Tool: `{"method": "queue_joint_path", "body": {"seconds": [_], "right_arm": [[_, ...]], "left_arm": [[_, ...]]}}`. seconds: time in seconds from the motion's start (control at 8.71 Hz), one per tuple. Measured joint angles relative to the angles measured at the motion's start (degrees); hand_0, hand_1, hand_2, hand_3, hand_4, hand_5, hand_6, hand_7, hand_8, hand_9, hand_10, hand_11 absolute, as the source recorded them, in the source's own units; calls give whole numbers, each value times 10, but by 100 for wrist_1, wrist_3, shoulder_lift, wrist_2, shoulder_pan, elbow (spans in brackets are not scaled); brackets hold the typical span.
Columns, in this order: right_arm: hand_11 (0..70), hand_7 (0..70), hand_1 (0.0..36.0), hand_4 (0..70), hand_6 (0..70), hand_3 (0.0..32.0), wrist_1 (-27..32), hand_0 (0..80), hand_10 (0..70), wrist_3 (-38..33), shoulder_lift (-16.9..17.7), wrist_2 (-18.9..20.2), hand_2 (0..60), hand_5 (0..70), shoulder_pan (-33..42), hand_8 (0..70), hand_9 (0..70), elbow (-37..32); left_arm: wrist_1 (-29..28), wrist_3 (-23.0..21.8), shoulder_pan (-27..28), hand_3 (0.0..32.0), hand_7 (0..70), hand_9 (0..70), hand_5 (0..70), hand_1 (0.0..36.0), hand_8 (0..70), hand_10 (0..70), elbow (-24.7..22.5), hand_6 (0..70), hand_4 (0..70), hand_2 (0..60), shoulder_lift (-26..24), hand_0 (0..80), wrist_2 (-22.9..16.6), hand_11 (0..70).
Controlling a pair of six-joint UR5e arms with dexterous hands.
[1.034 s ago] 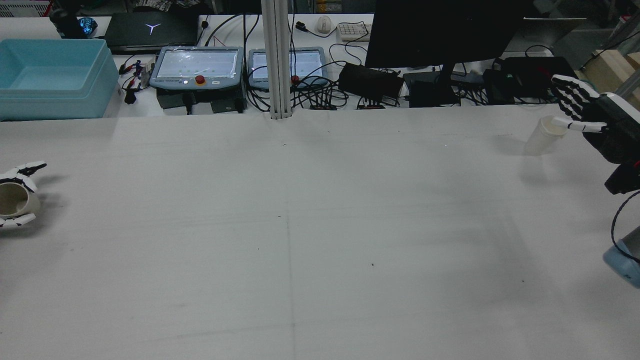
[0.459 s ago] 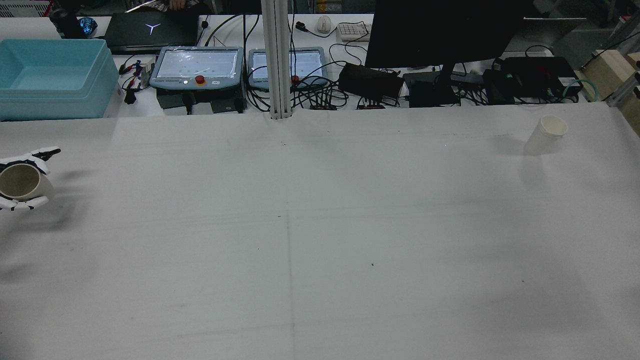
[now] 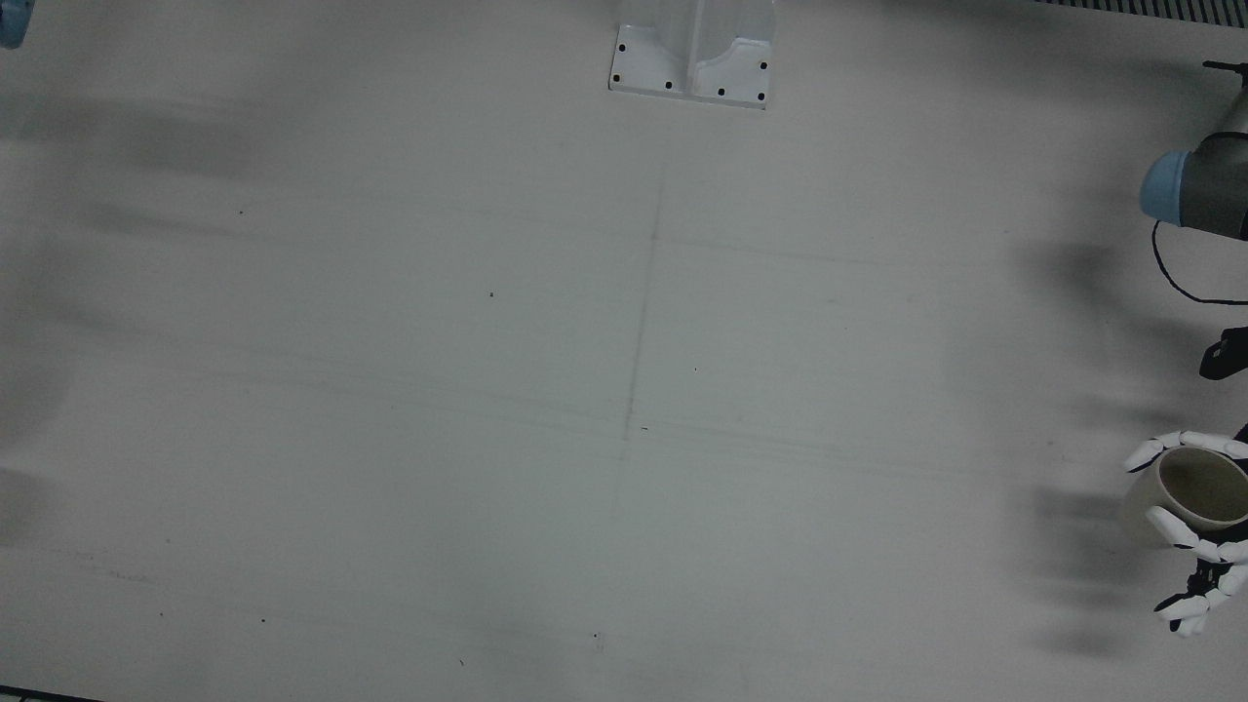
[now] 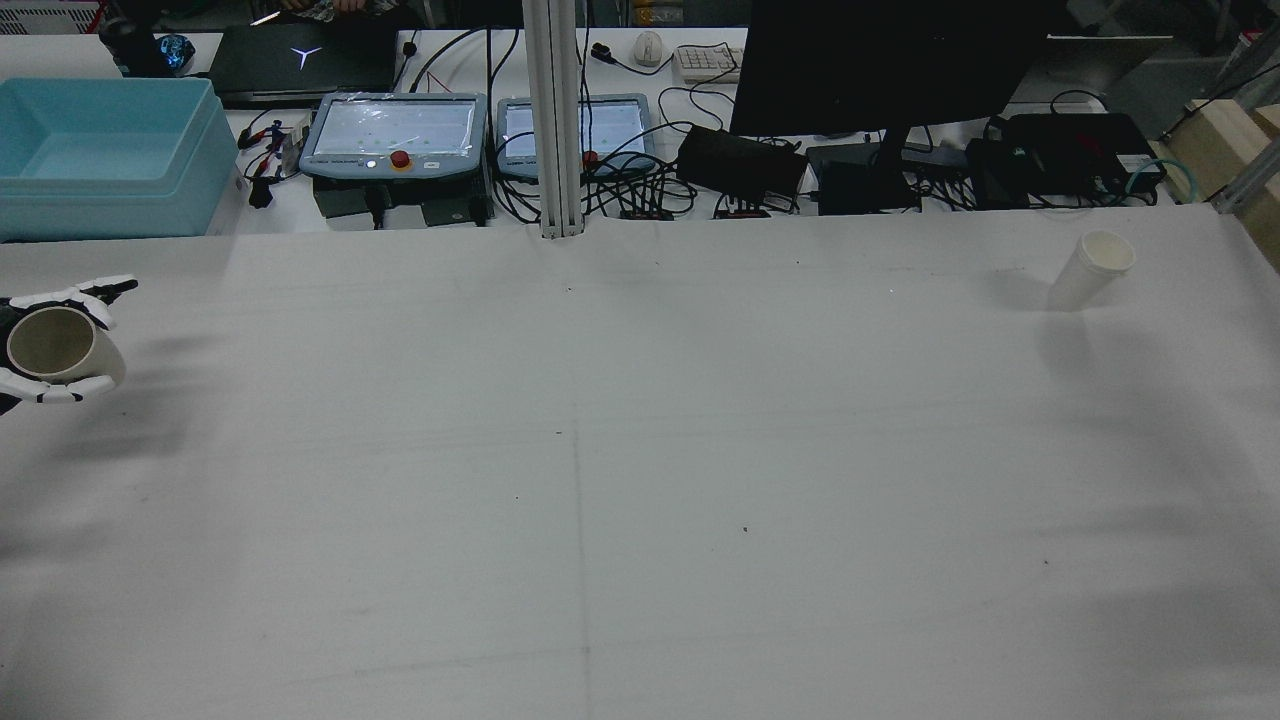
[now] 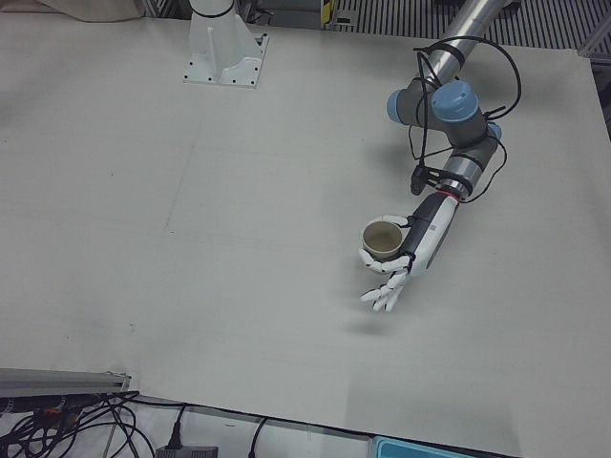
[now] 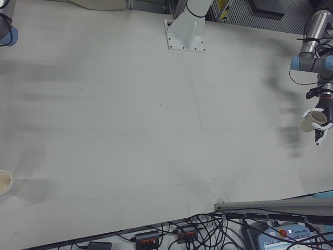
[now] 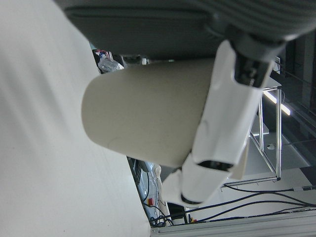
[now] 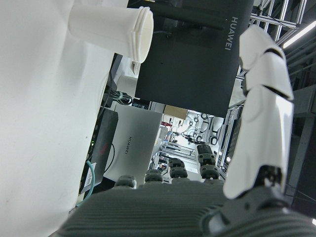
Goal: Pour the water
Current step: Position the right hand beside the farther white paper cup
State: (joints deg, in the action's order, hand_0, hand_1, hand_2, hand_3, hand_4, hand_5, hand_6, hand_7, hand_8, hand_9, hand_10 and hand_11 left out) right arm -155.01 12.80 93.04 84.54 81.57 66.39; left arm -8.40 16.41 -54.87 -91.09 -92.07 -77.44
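Plainly the left hand [image 5: 412,250] grips the beige cup [image 5: 383,239] aloft, well apart from the white cup [image 4: 1092,268] standing on the desk [image 4: 640,450]; tilting en route could spill. The right hand [image 8: 256,113] is open, fingers spread

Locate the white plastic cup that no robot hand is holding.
The white plastic cup stands alone at the far right of the table in the rear view, near the black boxes behind the table edge.

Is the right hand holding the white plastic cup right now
No, the white plastic cup stands alone on the table, no hand near it.
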Motion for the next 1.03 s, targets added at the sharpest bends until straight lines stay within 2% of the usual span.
{"method": "queue_joint_path", "body": {"seconds": [0.23,0.46,0.69,1.03], "right_arm": [[18,73,191,28,51,0,607,510,0,95,-487,-15,100,157,-104,10,7,-1187],[21,78,196,42,53,0,734,514,1,409,-990,-27,108,164,-163,10,8,-1874],[10,73,198,29,44,0,757,514,0,612,-1304,-265,113,161,-399,10,4,-2168],[31,92,205,59,61,6,754,517,8,687,-1431,-809,142,170,-932,11,14,-2243]], "left_arm": [[90,-40,-7,0,192,62,700,314,100,11,-120,118,700,234,10,800,-11,36],[133,-54,-1,0,189,61,700,309,99,10,-149,116,700,222,-1,800,-6,35],[149,-78,-4,0,186,60,700,304,96,12,-150,113,699,211,2,800,-2,38],[154,-139,-10,0,190,61,700,299,97,13,-132,115,700,200,12,800,9,38]]}}
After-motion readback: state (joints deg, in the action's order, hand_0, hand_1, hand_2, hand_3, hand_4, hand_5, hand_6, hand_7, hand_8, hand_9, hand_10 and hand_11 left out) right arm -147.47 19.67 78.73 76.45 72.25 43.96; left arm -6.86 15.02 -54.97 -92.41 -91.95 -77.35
